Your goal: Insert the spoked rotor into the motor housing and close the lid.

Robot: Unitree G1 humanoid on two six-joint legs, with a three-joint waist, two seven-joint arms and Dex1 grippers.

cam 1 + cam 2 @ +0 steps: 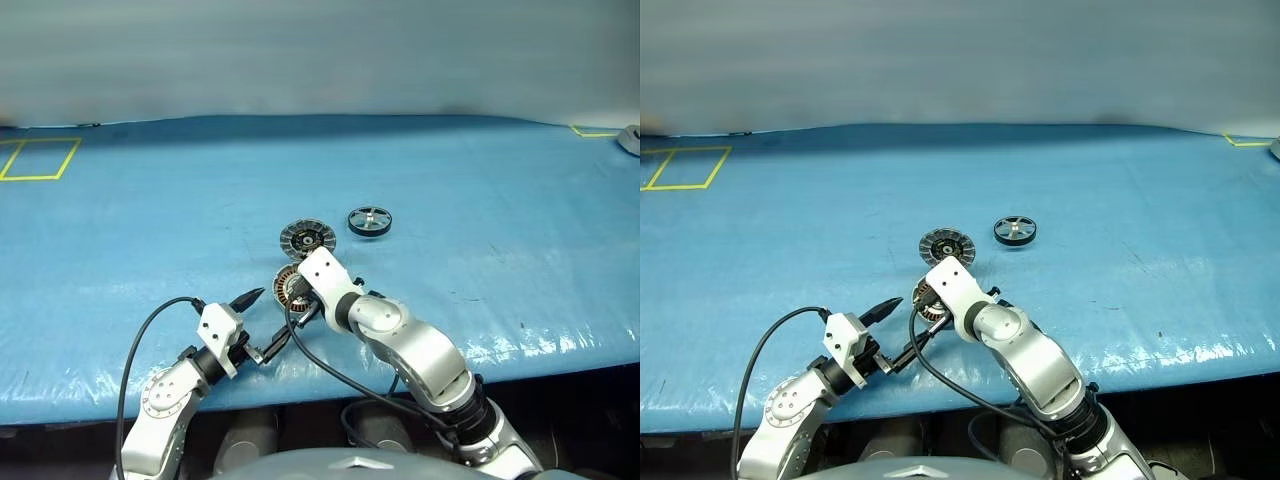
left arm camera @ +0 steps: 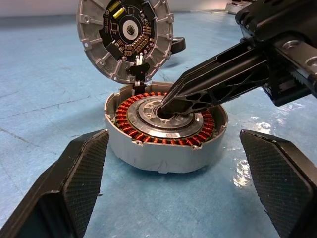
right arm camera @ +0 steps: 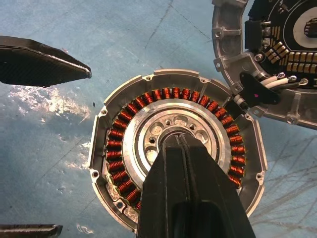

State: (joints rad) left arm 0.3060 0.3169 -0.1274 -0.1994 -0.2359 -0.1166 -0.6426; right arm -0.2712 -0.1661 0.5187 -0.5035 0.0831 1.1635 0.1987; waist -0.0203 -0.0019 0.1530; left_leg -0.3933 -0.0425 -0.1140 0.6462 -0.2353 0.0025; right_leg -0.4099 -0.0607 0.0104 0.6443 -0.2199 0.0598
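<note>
The motor housing is a grey cup with copper coils, lying open on the blue table in front of me. Its lid stands swung back from the far edge, finned face and dark centre showing. My right gripper is shut, and its tips rest in the silvery centre of the housing. My left gripper is open, with one finger on each side of the housing's near-left side and apart from it. The spoked rotor, black-rimmed with silvery spokes, lies flat beyond and to the right of the lid, free of both grippers.
The blue sheet covers the table, whose front edge runs just before my arms. A yellow tape square marks the far left, and a grey object sits at the far right edge. A black cable loops beside my left wrist.
</note>
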